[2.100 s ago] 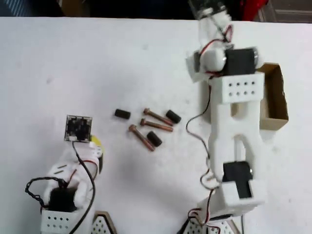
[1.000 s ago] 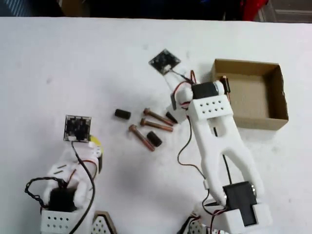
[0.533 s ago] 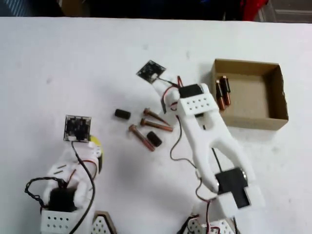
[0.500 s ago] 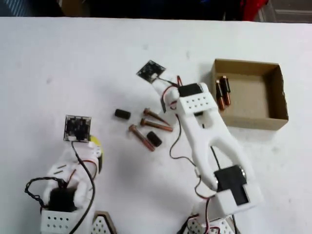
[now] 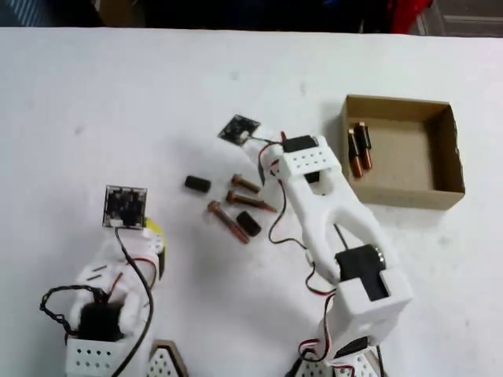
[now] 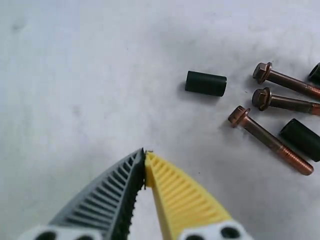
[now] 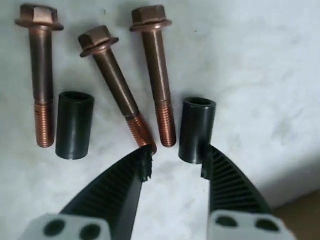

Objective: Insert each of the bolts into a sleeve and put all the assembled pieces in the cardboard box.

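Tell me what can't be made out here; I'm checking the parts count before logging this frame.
High view: the third sleeve lies hidden under the right arm, and so do that arm's jaws.
High view: the two pieces in the cardboard box are too small to tell whether each carries a sleeve.
Left wrist view: a sleeve beside the bolts is cut off by the frame's edge.
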`<action>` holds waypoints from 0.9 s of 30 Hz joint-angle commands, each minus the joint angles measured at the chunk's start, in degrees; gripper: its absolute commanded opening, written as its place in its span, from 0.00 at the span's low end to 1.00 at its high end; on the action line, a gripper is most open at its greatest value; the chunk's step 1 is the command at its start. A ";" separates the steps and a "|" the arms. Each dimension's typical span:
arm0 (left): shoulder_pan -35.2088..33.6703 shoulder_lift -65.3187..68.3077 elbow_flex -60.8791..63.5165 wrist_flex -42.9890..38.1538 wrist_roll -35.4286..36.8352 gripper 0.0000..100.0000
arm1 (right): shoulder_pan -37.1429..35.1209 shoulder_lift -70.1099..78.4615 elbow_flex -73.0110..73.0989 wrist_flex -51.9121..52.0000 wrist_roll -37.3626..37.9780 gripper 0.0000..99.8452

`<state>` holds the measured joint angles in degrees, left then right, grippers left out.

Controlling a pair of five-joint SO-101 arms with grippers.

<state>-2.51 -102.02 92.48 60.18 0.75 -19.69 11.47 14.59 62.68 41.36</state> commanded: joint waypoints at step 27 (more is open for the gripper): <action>-0.40 -0.57 -0.18 -3.25 -0.53 0.02 | 1.63 5.67 -4.84 -8.66 0.79 0.14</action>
<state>-2.51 -102.02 92.48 58.77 0.75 -17.05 17.54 12.31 54.95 41.54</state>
